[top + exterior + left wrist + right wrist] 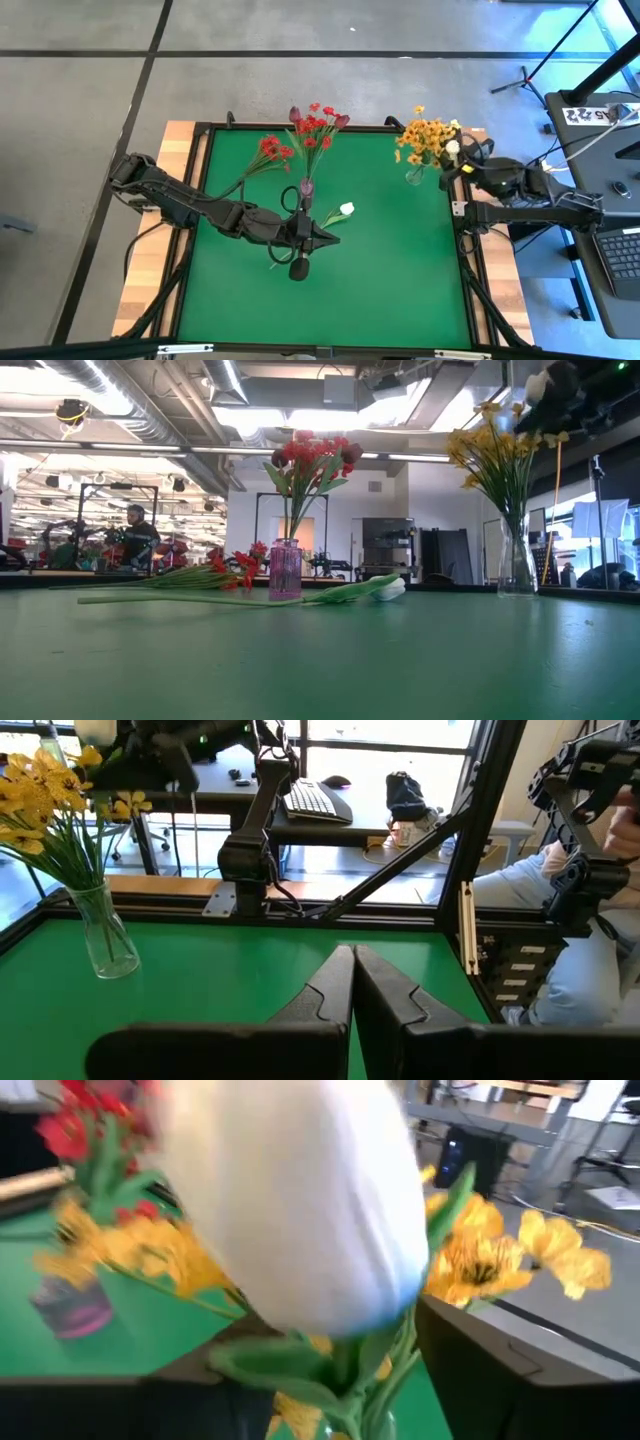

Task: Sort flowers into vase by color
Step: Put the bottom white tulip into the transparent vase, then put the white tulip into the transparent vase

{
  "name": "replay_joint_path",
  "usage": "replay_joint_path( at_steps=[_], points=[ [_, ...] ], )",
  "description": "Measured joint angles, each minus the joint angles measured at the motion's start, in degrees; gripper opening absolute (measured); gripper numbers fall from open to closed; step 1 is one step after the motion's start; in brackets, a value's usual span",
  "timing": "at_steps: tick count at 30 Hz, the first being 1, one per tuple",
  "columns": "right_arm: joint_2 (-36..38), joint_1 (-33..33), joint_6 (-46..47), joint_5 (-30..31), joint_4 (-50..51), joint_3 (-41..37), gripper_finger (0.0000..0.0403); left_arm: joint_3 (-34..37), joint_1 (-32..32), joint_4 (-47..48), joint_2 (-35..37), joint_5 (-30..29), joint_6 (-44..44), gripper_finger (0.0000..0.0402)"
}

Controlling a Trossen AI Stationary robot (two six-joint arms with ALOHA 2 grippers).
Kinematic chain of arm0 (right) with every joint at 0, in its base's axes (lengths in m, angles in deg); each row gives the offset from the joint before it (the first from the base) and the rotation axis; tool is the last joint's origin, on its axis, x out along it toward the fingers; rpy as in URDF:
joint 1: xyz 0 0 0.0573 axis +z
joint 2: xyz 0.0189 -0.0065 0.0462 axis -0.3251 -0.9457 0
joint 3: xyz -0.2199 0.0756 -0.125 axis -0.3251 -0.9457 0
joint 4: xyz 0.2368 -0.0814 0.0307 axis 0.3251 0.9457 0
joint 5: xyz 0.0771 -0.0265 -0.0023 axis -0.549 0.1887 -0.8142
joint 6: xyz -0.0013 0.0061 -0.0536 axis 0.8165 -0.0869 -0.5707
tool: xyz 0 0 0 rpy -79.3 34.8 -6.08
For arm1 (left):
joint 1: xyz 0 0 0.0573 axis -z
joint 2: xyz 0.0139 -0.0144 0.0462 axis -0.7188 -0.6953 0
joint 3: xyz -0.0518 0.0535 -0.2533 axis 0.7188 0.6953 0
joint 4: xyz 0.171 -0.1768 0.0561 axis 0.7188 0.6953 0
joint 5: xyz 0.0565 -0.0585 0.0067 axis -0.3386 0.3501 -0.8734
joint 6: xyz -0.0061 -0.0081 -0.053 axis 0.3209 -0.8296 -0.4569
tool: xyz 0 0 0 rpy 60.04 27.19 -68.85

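Right pincer (458, 152) has let go of a white bud (300, 1200), now in the yellow vase (414, 176); left pincer (352, 965) sits closed mid-counter.

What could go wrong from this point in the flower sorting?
The right gripper has let go of a white bud in the narrow-necked clear vase already crowded with yellow flowers; the stem may miss the neck, or a nudge may tip the vase. The left gripper, shut and empty, sits beside the white bud on the mat and near the purple vase; reaching could bump that vase.
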Motion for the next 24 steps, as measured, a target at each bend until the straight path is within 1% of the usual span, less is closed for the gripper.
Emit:
replay_joint_path(
  at_steps=[6, 9, 13, 20, 22, 24],
  points=[
    [0.01, 0.0, 0.09, -3.14, 0.03, 2.77, 0.026, 0.0, 0.0, 0.05, 0.0, -0.04, -0.16, 0.0005],
    [0.02, 0.0, 0.12, -6.25, 0.11, 3.73, 0.0274, 0.0, 0.0, 0.25, 0.0, -0.05, -0.24, 0.0005],
    [0.02, 0.0, 0.14, -8.25, -0.01, 5.41, 0.0288, 0.0, 0.0, 0.66, 0.0, -0.14, -0.26, 0.0005],
    [0.02, 0.0, -0.64, -8.35, -0.13, 9.06, 0.0301, 0.0, 0.0, 2.02, 0.0, -0.57, -0.49, 0.0005],
    [0.02, 0.0, -1.24, -9.56, -0.46, 10.13, 0.0301, -0.02, 0.0, 2.89, 0.0, -0.93, -1.38, 0.0004],
    [0.02, 0.0, -1.63, -11.56, -1.84, 11.09, 0.0301, -0.04, -0.02, 4.53, 0.0, -2.82, -2.16, 0.0005]
  ],
)
